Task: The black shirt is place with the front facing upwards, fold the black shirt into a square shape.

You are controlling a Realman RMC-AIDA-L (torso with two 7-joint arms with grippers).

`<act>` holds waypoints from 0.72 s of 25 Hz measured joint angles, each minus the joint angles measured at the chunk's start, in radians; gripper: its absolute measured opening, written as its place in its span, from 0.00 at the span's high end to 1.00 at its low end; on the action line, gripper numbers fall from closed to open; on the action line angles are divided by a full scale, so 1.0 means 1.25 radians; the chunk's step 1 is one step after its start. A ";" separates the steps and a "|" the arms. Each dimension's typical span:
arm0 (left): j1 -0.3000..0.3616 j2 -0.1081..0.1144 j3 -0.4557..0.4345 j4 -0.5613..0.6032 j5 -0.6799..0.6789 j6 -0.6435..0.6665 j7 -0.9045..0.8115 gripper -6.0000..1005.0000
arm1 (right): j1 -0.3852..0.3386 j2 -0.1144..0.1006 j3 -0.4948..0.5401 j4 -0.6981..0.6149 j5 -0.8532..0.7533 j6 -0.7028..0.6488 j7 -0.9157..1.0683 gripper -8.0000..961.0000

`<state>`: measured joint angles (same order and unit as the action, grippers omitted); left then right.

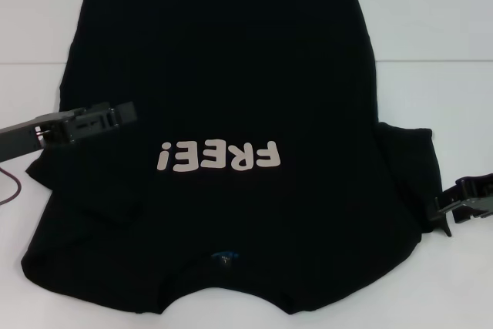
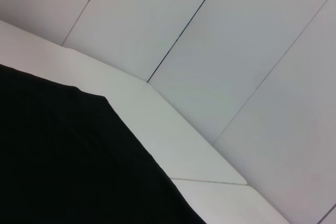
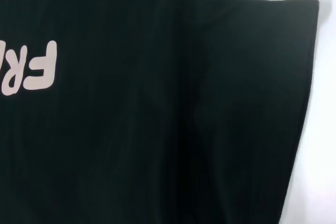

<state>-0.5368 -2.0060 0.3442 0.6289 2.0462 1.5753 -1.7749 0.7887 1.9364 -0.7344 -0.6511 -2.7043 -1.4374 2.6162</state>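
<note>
black shirt (image 1: 223, 98) flat, front up — collar nearest robot

White table (image 1: 431, 28), pale panelled wall (image 2: 220, 35) with thin dark seams behind

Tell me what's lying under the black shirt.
The black shirt lies front up on a white table, which shows around its edges. Whatever else may sit beneath the cloth is covered and cannot be seen.
</note>
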 joint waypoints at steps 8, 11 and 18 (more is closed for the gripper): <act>-0.001 0.000 -0.001 0.000 0.000 -0.010 0.000 0.13 | 0.009 0.005 -0.032 0.038 -0.003 0.042 0.015 0.39; -0.004 0.000 -0.001 0.000 0.000 -0.010 0.000 0.13 | 0.012 0.011 -0.057 0.033 -0.004 0.054 0.033 0.39; -0.006 0.000 0.000 0.000 -0.009 -0.010 0.000 0.13 | 0.017 0.025 -0.061 -0.007 -0.002 0.045 0.036 0.48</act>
<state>-0.5437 -2.0065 0.3437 0.6289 2.0349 1.5629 -1.7748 0.8101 1.9682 -0.8107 -0.6604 -2.7068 -1.3815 2.6610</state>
